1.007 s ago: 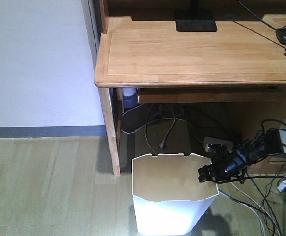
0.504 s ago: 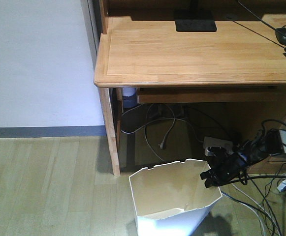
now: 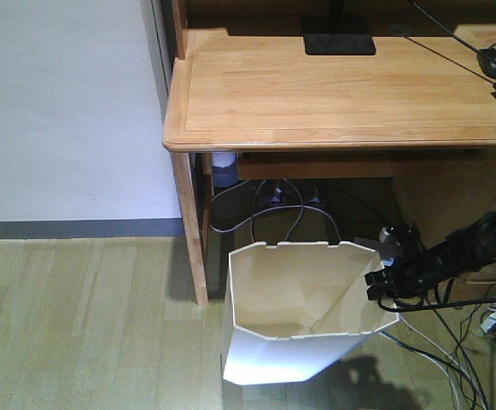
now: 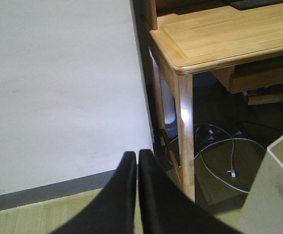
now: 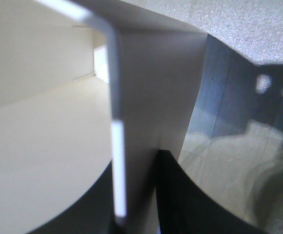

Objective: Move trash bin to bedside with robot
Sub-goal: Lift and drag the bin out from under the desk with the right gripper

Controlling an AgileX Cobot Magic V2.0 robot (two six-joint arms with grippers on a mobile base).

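Bin [image 3: 290,299]: white, tilted, held off the floor beside the desk [image 3: 333,94] corner leg; right gripper [image 3: 377,280] pinched onto its rim wall. Left gripper [image 4: 136,190]: fingers pressed together, holding nothing. Progress, as judged: bin grasped and lifted only; no bed in view, so the whole carry remains.

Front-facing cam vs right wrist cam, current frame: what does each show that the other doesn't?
Front-facing only: the whole trash bin, tipped, in front of the wooden desk, with cables under the desk and the right gripper at the bin's right rim. Right wrist only: the grip up close, with the bin's thin wall running down between the two dark fingers, one inside and one outside. Both: the bin's pale interior and some floor.
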